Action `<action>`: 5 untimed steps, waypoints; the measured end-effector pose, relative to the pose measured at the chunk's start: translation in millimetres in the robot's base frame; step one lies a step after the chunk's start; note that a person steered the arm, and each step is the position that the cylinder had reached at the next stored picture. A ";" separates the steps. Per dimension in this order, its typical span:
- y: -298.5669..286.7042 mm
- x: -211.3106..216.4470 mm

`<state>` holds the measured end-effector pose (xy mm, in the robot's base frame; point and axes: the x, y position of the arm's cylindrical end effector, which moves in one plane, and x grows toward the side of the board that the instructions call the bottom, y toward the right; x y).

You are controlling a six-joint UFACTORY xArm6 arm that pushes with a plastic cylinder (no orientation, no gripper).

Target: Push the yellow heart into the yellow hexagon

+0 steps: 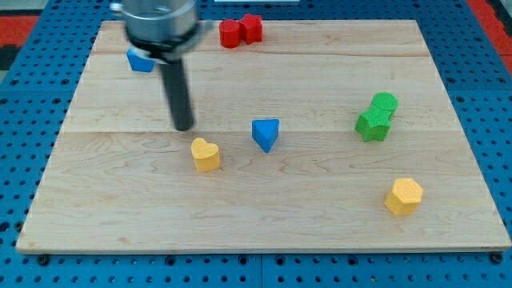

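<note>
The tip (184, 126) is sitting just up-left of the yellow heart (206, 154), not touching; no fingers, just a rod; the yellow hexagon (404, 196) is lying far right.

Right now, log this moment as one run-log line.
my tip: just up-left of yellow heart block, apart | yellow hexagon block: far to view's right, lower | blue triangle block: right of heart | contact: none

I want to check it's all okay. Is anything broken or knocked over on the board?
Nothing stands out. All blocks sit flat and whole on the board. My tip is just up-left of the yellow heart, and the yellow hexagon lies far right.
</note>
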<state>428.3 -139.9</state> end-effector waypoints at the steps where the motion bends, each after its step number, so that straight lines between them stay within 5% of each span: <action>1: -28.1 31.6; 3: 144.3 80.5; 4: 82.2 67.1; 5: 82.7 47.7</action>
<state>476.0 -57.2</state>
